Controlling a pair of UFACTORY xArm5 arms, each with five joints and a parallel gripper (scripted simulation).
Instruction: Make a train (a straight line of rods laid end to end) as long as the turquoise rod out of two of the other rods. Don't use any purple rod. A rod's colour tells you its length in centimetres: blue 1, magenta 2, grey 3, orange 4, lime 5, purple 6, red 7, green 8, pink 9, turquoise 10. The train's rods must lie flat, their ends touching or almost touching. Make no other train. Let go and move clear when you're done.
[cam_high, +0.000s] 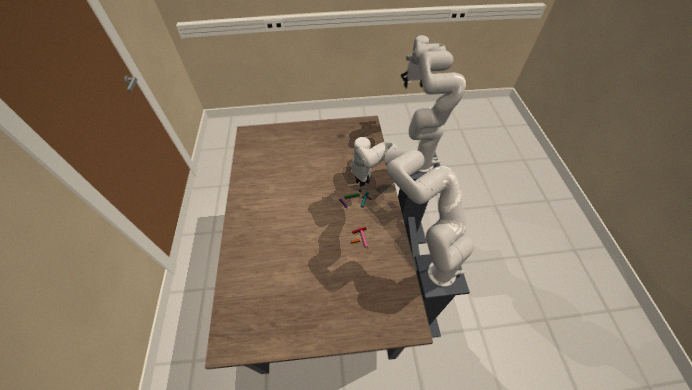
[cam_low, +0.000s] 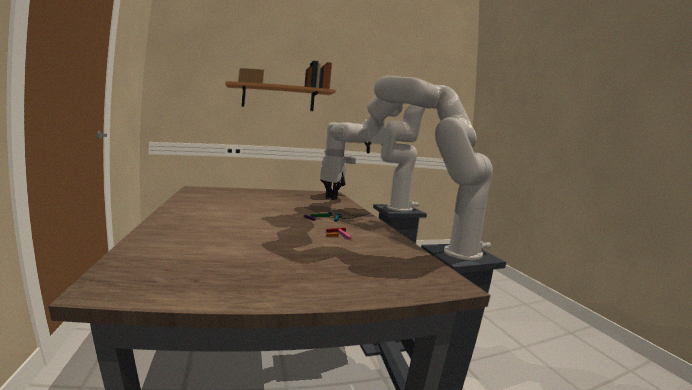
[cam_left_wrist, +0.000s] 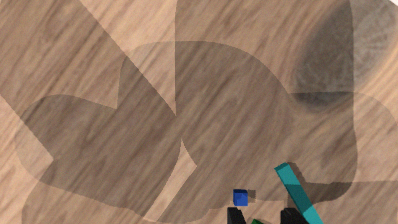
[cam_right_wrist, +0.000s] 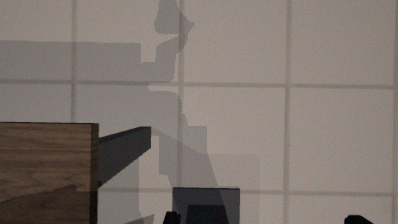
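Left wrist — fingers (cam_high: 358, 182) (cam_low: 328, 192) slightly apart — near the blue rod (cam_high: 360, 190) (cam_low: 330, 214) (cam_left_wrist: 240, 197).

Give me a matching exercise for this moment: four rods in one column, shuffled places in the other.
Rods
1. blue rod
2. orange rod
3. pink rod
4. purple rod

Places in the top view
A. with one end at the side of the red rod
B. nearest the left gripper
C. farthest to the picture's left
D. lowest wholly to the left of the pink rod

Pairs: 1-B; 2-D; 3-A; 4-C
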